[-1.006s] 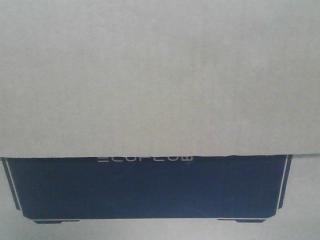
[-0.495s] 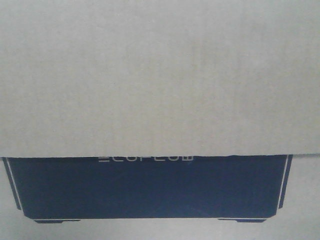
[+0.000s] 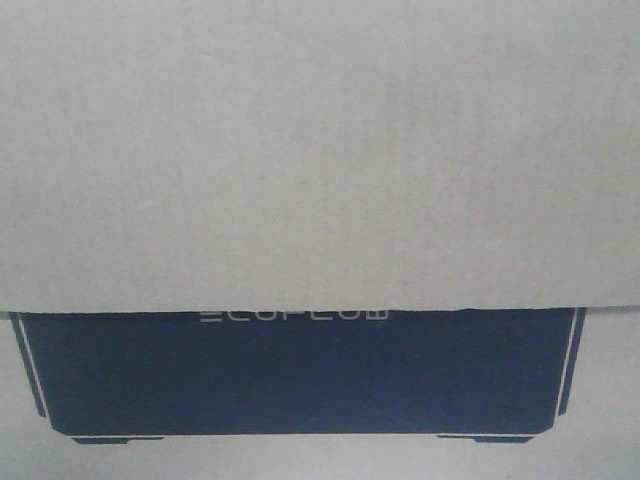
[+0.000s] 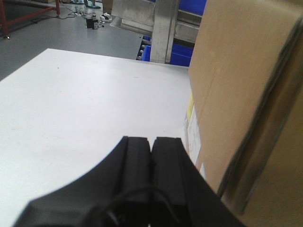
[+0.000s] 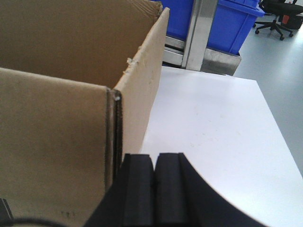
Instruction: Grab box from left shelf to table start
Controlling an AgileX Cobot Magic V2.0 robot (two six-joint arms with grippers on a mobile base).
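The brown cardboard box (image 3: 320,150) fills the front view, its dark blue ECOFLOW panel (image 3: 300,375) low in the frame. It stands on the white table (image 4: 85,104). In the left wrist view the box's side (image 4: 236,85) rises at the right, and my left gripper (image 4: 151,139) is shut and empty right beside it. In the right wrist view the box (image 5: 61,118) stands at the left with its top flap up, and my right gripper (image 5: 155,156) is shut and empty against its right side. The left shelf's silver rail is out of view.
Blue plastic bins (image 5: 227,23) and a metal rack post (image 5: 196,33) stand past the table's far edge. The rack's metal frame (image 4: 163,28) and grey floor (image 4: 71,33) show behind the table in the left wrist view. An office chair (image 5: 279,14) is far right.
The box's dark blue panel has shifted very slightly up and right in the front view; otherwise nothing has visibly changed.
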